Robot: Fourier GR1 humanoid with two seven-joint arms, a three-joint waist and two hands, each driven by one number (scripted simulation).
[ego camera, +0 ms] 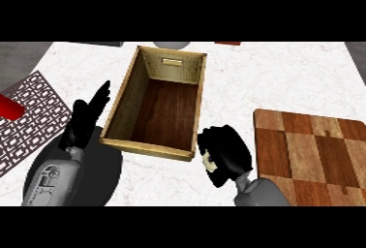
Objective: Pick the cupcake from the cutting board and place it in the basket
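The wooden basket point(146, 147), a long box with nothing visible inside it, lies in the middle of the white counter. My right hand point(227, 154) hovers just right of the basket's near right corner, between it and the checkered cutting board point(314, 155). Its fingers are curled round a small pale thing, the cupcake point(208, 162), of which only a sliver shows at the hand's left side. No object shows on the cutting board. My left hand point(85, 121) rests open, fingers up, beside the basket's left wall.
A patterned dark mat point(32, 111) lies at the left edge with a red object point(8, 107) on it. A pale round object point(172, 44) sits just beyond the basket's far end. The counter's far edge is out of view past the top.
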